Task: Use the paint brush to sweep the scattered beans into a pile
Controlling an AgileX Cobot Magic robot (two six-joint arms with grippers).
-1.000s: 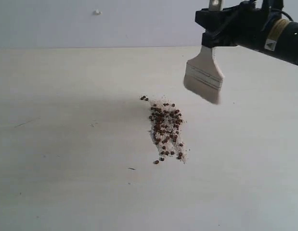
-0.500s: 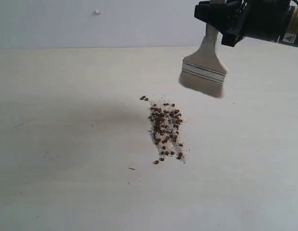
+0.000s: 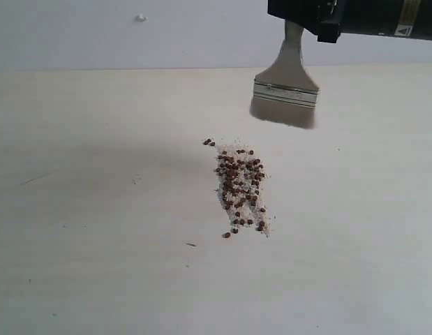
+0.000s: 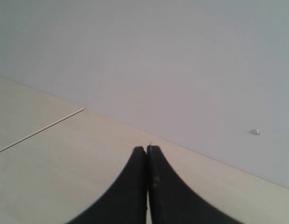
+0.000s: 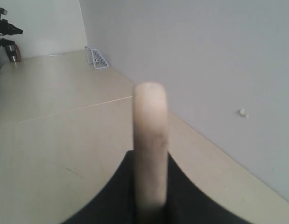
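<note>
The beans (image 3: 241, 186) lie as one long narrow pile mixed with whitish crumbs at the table's middle; three stray beans (image 3: 209, 142) sit just off its far left end. The paint brush (image 3: 285, 91) hangs in the air beyond the pile, bristles pointing down, clear of the table. My right gripper (image 3: 299, 17) is shut on its wooden handle (image 5: 150, 144), which sticks up between the jaws in the right wrist view. My left gripper (image 4: 147, 148) is shut and empty, facing the wall, and does not show in the exterior view.
The pale wooden table (image 3: 97, 209) runs back to a grey wall (image 3: 132, 42) bearing a small white mark (image 3: 140, 17). In the right wrist view a white mesh object (image 5: 96, 58) and a black device (image 5: 6, 32) stand far off.
The right gripper has lifted and moved left and toward the wall with the brush. The brush head has swung from tilted to nearly level. The beans have not moved.
</note>
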